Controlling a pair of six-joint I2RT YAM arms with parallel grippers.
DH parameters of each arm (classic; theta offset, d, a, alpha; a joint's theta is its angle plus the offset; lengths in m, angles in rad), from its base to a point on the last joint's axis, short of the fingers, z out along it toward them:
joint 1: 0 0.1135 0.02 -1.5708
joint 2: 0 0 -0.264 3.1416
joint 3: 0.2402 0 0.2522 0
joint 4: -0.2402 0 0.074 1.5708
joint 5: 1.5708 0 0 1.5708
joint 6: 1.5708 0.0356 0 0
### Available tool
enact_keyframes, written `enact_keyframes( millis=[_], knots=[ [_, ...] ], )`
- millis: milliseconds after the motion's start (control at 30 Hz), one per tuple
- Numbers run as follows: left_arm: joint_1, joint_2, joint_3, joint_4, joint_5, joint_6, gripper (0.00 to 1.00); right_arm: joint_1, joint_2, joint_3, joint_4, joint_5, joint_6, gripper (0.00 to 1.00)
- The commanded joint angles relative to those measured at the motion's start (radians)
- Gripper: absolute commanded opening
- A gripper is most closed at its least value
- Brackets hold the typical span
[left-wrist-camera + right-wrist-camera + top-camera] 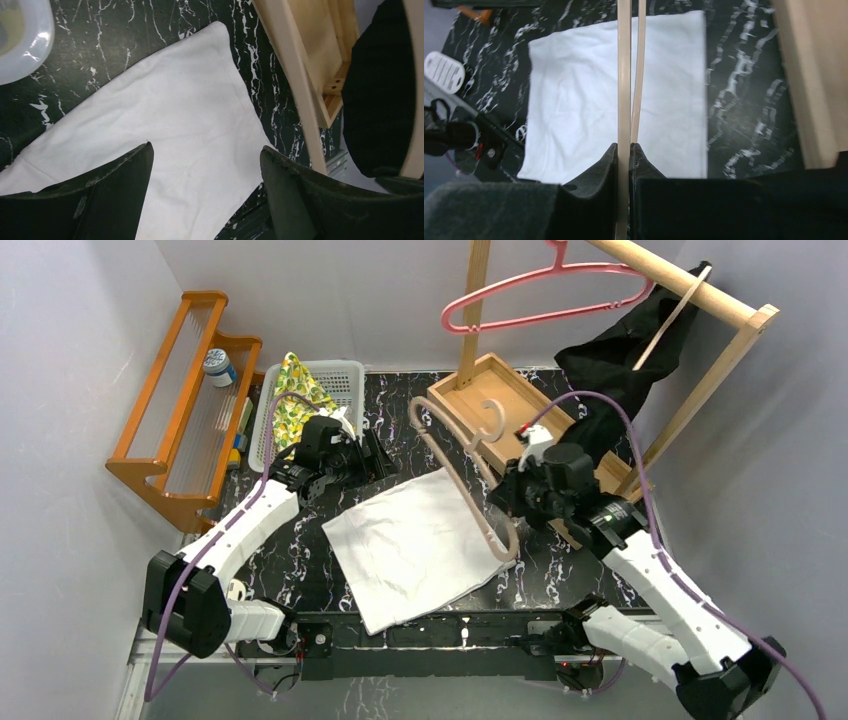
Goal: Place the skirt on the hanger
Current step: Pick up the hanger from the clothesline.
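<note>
The white skirt point(415, 545) lies flat on the black marbled table, also in the left wrist view point(165, 125) and the right wrist view point(574, 95). My right gripper point(510, 490) is shut on a beige hanger point(470, 475) and holds it over the skirt's right side; its bars run between the pads point(624, 75). My left gripper point(375, 455) is open and empty, above the skirt's far left corner, jaws spread wide over the cloth point(205, 160).
A wooden garment rack point(690, 290) with a tray base point(490, 390) stands at back right, carrying a pink hanger point(550, 295) and a black garment point(630, 350). A white basket point(335, 380) with patterned cloth and an orange wooden rack point(190, 390) stand at back left.
</note>
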State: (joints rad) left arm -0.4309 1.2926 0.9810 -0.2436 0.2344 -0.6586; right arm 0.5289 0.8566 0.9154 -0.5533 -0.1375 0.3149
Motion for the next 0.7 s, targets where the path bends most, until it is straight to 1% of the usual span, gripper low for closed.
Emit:
enact_keyframes(
  millis=[0, 100, 200, 333, 433, 533, 600, 667],
  knots=[
    [0.006, -0.013, -0.002, 0.054, 0.071, -0.068, 0.77, 0.188, 0.073, -0.010, 0.237, 0.093, 0.056, 0.00],
    [0.012, -0.037, 0.004, 0.070, 0.074, -0.091, 0.77, 0.323, 0.146, -0.006, 0.316, 0.194, 0.063, 0.00],
    [0.018, -0.059, 0.007, 0.060, 0.054, -0.106, 0.77, 0.360, 0.205, -0.012, 0.381, 0.236, 0.097, 0.00],
    [0.022, -0.077, -0.019, 0.060, 0.065, -0.134, 0.76, 0.361, 0.242, -0.029, 0.480, 0.164, 0.129, 0.00],
    [0.025, -0.120, -0.047, 0.103, 0.067, -0.212, 0.75, 0.361, 0.268, -0.031, 0.508, 0.125, 0.129, 0.00],
    [0.030, -0.190, -0.064, 0.144, -0.012, -0.321, 0.76, 0.361, 0.291, -0.039, 0.514, 0.091, 0.106, 0.00],
    [0.040, -0.208, -0.035, 0.121, -0.062, -0.336, 0.77, 0.362, 0.293, -0.046, 0.526, 0.058, 0.080, 0.00],
    [0.052, -0.196, 0.026, 0.061, -0.111, -0.319, 0.79, 0.362, 0.297, -0.044, 0.524, 0.028, 0.039, 0.00]
  ],
)
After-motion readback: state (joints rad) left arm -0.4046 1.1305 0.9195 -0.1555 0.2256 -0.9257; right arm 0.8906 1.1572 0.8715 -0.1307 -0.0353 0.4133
